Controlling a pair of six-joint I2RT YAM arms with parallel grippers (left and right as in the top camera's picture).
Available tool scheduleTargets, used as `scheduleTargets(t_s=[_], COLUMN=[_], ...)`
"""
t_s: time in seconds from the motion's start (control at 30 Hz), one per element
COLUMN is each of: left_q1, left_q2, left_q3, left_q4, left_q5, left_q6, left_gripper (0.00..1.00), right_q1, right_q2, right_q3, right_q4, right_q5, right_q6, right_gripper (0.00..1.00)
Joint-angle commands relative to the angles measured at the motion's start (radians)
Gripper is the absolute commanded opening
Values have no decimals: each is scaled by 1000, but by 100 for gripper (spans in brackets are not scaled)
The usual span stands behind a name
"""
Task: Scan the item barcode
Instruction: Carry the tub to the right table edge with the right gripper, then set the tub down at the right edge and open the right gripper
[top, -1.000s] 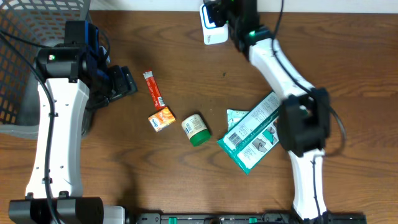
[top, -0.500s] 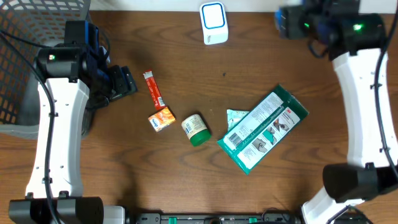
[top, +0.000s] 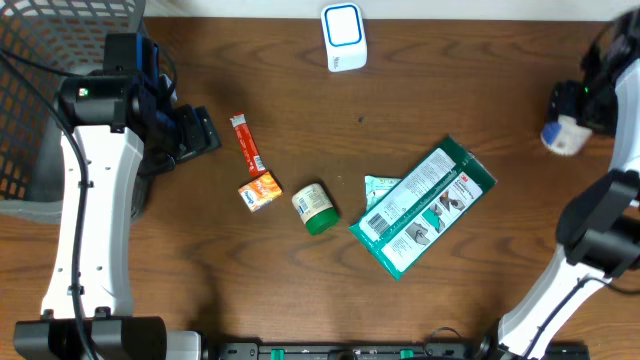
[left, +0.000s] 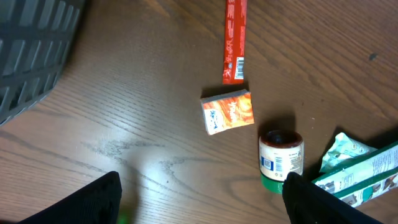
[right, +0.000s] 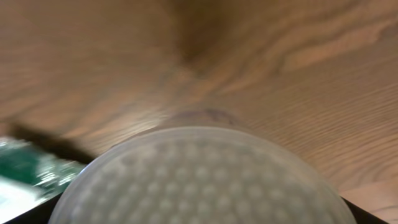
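1. Clamped wide in the right pincer (top: 578, 108): a white-capped bottle (right: 199, 180), the item to scan, its dimpled cap filling the wrist view right up against the jaws. Probably gripped by the body so that the label stays bare for reading.
2. Carried out at the table's (top: 300, 300) right edge, well apart from everything else; judged to be mid-carry, barcode already presented.
3. Far off to that pincer's left, at the back edge: the scanner (top: 343, 36), window up, so it needed the label turned down over it.
4. Between the two pincers, lying loose: green package (top: 420, 210), green-capped jar (left: 281, 158), orange packet (left: 228, 113), red stick (left: 234, 40).
5. Farthest away: the left pincer (left: 202, 186), spread and empty, hovering just short of the orange packet, with the basket (left: 31, 50) beside it. Seemingly parked there to leave the scanning path free.
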Motion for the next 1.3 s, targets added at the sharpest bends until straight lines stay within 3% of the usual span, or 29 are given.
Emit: scheduleTargets(t_s=[0.0, 0.27, 0.47, 0.57, 0.6, 0.63, 0.9, 1.27], left_q1=[0, 0, 0, 0, 0, 0, 0, 0], left_q2=[-16, -16, -16, -16, -16, -16, -16, -16], left_q3=[11, 11, 11, 11, 11, 11, 11, 11], left_q4=[-3, -3, -3, -3, -3, -3, -3, -3], left_q5=[-6, -6, -6, -6, -6, -6, -6, -6], left_q6=[10, 10, 10, 10, 10, 10, 10, 10], left_gripper=[84, 84, 84, 84, 84, 84, 84, 84], right_q1=[-57, -136, -158, -161, -161, -161, -161, -160], right_q2=[104, 204, 197, 197, 197, 197, 179, -11], right_q3=[-1, -1, -1, -1, 0, 1, 36, 98], right_q4=[-8, -18, -22, -32, -39, -43, -108, -145], right_q5=[1, -50, -50, -50, -50, -50, -100, -100], right_q6=[16, 16, 15, 15, 15, 16, 43, 45], right_gripper=[1, 1, 17, 40, 61, 99, 99, 99])
